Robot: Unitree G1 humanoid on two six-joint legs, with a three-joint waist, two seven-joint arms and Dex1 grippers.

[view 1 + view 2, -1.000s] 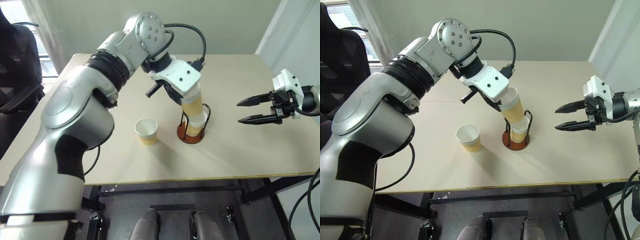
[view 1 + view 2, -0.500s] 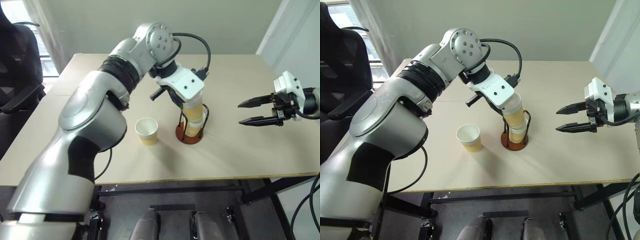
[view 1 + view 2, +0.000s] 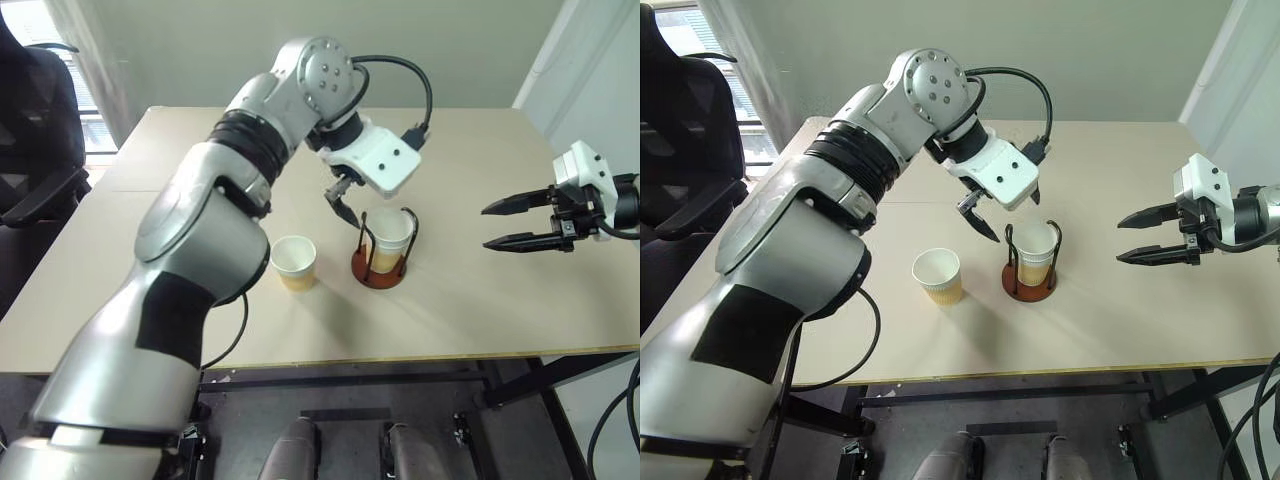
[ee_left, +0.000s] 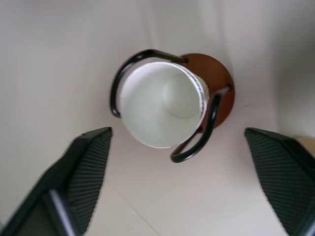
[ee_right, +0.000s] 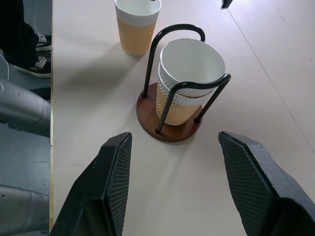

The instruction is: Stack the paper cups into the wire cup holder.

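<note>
The wire cup holder (image 5: 170, 130), a reddish-brown disc with two black wire loops, stands mid-table. Two paper cups (image 5: 189, 73) sit nested inside it, upright, rims no higher than the loops. A third paper cup (image 3: 293, 262) stands alone on the table to the holder's left. My left gripper (image 3: 1008, 215) hovers just above the nested cups, open and pointing down; its fingers (image 4: 83, 167) straddle the holder without touching it. To the right of the holder my right gripper (image 3: 487, 226) is open, holds nothing, and points at the holder from well off.
The beige table (image 3: 480, 300) has bare room to the right of the holder and along its front edge. A black office chair (image 3: 30, 130) stands beyond the table's left side. My left arm reaches across the table's middle from the left.
My left gripper opened and let go of the upper cup, which dropped down into the cup in the holder. The right gripper stayed where it was.
</note>
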